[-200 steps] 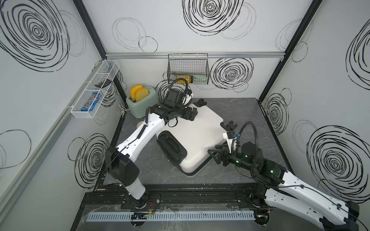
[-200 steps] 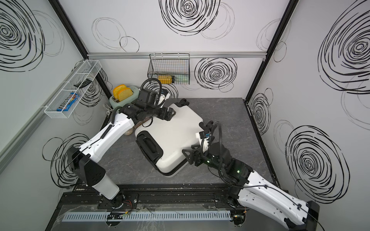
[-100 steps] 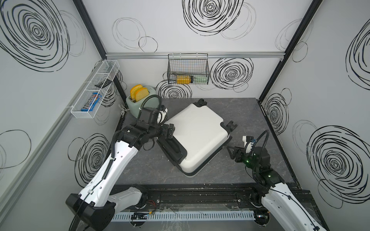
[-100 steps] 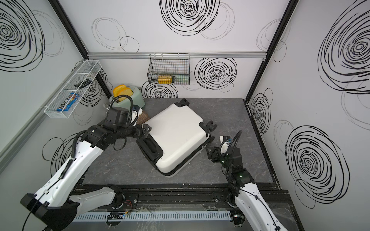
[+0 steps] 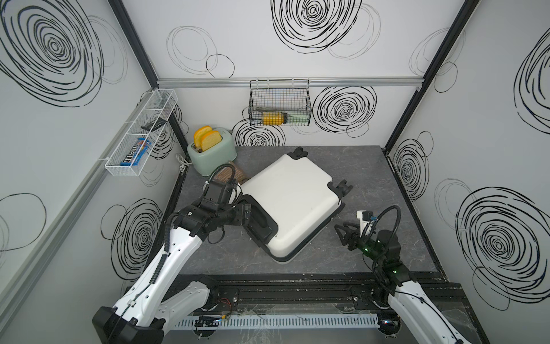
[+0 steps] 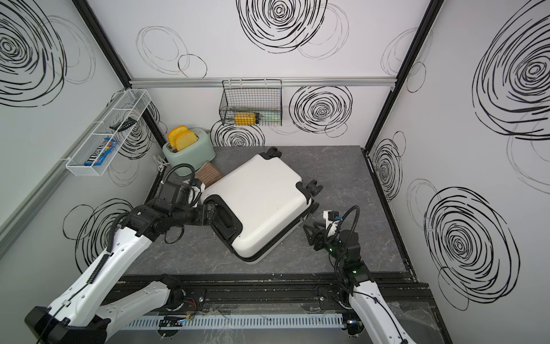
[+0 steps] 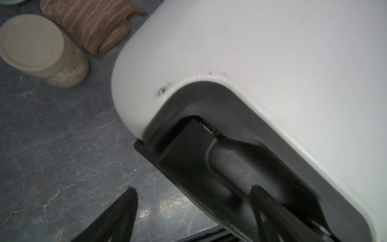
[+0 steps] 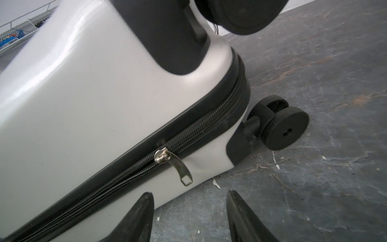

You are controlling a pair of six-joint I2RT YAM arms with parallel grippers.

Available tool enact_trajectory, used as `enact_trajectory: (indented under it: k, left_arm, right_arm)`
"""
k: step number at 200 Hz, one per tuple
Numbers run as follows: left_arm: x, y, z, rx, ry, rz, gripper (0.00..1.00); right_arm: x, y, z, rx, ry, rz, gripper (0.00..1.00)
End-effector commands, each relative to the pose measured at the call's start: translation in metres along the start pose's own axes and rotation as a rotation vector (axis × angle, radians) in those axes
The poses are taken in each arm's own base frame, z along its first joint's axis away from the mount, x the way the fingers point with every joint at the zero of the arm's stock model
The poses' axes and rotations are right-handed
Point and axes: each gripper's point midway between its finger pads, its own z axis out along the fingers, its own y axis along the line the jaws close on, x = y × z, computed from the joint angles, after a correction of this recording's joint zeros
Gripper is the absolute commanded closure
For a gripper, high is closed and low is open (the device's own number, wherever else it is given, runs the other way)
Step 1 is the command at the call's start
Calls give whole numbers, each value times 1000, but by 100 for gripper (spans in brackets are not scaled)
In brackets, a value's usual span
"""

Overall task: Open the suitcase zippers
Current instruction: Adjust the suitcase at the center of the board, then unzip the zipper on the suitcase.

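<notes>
Right gripper spread, nothing between the fingers, sitting just short of the metal pull hanging off the zippers (tab lies flat against the white side, so fiddly). Suitcase lies flat, centre of frame in both top views, wheels toward the upper right. Left gripper also spread, at the black handle, centre-left, one finger over the handle recess, not pinching. I'd clamp that handle first to brace it, then pinch the tab near its free end and drag along the seam, not outward.
</notes>
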Motion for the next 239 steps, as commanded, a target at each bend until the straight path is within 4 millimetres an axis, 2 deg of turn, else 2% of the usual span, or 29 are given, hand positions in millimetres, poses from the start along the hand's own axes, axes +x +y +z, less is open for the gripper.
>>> enact_trajectory:
  k: [1, 52, 105, 131, 179, 209, 239]
  left_arm:
    - [-15, -4, 8, 28, -51, -21, 12]
    - [-31, 0, 24, 9, -63, 3, 13]
    - [-49, 1, 35, 12, -77, 30, 13]
    - [-53, 0, 42, 12, -73, 49, 13]
    - [-64, 0, 46, 11, -81, 67, 13]
    - [-71, -1, 47, 9, -82, 73, 13]
    - [-72, -11, 36, 57, -87, 49, 12]
  right_arm:
    - [-18, 17, 0, -77, -74, -88, 41]
    - [-13, 18, 11, -77, -38, -115, 41]
    - [-14, 25, 30, -90, 21, -140, 48]
    - [-18, 21, 39, -70, 40, -162, 50]
    - [-26, 17, 42, -43, 13, -191, 67]
    - [-30, 7, 39, 19, -12, -179, 82]
    - [-33, -4, 39, 75, -13, -145, 92]
